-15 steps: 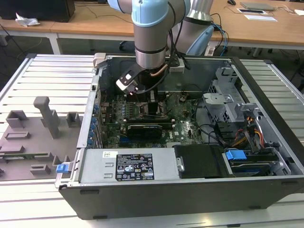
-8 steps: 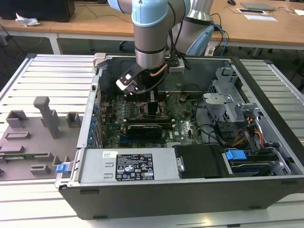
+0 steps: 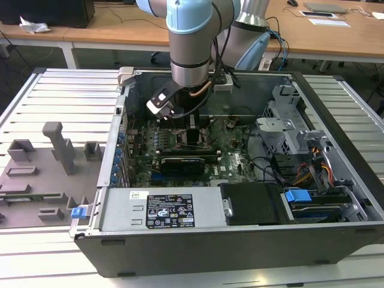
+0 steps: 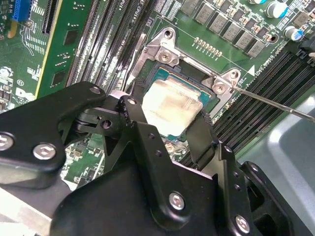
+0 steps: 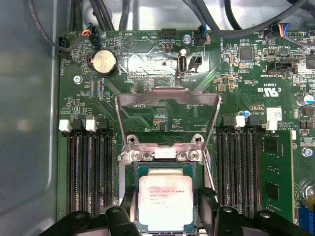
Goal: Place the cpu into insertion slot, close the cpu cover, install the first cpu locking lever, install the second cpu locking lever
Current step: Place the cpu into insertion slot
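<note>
Hand (image 5: 167,196) straddles the cpu (image 5: 165,206) lying in the insertion slot (image 4: 149,78).

The black gripper (image 4: 166,115) sits over the silvery chip (image 4: 170,105) lying in its socket (image 4: 149,74) on the green board (image 4: 241,59); counting the gripper as the chip's six o'clock, a thin metal lever (image 4: 275,103) runs toward three o'clock.

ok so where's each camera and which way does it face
Exterior view: off the arm, above the open computer case, looking down in; the arm shows.
First wrist view: on the arm, facing the chip and open cover; gripper shows.
Second wrist view: behind the gripper, facing the chip.
Both wrist views share chip and gripper.
</note>
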Controlling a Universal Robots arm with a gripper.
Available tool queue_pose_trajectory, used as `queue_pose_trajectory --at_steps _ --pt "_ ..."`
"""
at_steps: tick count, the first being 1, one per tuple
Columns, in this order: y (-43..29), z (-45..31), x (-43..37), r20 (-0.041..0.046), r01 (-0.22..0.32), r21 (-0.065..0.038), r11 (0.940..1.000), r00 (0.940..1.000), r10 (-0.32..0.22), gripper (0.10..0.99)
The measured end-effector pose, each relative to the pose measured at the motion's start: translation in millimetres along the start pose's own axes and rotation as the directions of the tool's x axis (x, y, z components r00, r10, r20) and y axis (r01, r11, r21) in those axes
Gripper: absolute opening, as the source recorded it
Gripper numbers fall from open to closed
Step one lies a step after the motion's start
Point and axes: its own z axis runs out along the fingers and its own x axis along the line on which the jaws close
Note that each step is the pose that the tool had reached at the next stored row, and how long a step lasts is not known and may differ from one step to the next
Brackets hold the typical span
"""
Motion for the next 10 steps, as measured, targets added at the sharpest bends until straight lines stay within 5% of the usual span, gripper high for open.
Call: queue_pose_trajectory --at_steps 5,10 --pt "0.8 -9.4 0.1 0.0005 0.000 0.000 1.0000 1.0000 0.000 0.616" --pt "0.8 -9.7 0.0 0.0006 0.000 0.000 1.0000 1.0000 0.000 0.600"
